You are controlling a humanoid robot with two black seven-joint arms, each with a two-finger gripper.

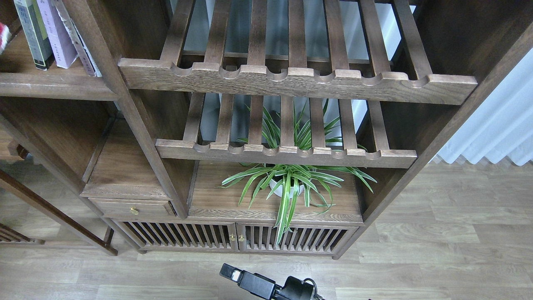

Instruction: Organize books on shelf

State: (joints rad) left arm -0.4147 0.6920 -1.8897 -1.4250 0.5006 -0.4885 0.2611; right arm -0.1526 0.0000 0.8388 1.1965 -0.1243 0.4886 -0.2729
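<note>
**Ana:** Books (50, 33) first, where are they relative to the shelf (50, 85)?

**Ben:** Standing on it, at its top-left end near the picture's corner. I can make out a grey-green spine, a lavender-white one beside it, and a thinner one leaning against the upright post (108, 71) at the shelf's right end. A bit of red shows at the far left edge, too cropped to tell what it is.

**Ana:** And the arms?

**Ben:** Only one black arm end (250, 283) shows, low in the frame, well below the shelf and over the floor (437, 250). I cannot tell which arm it is, nor whether its fingers are apart or closed. It seems to carry nothing.

**Ana:** So what might go wrong?

**Ben:** I'd judge the reach is the risk. From down there the arm must travel up and left to the shelf, past the drawer unit (129, 200) below it and the slatted racks (291, 79) to its right. A scalloped rail could catch an elbow. The leaning book could also slide or topple its neighbours if nudged from the side.

**Ana:** And the plant (287, 183)?

**Ben:** Well below and right of the shelf; a wide swing might brush its leaves.
</note>
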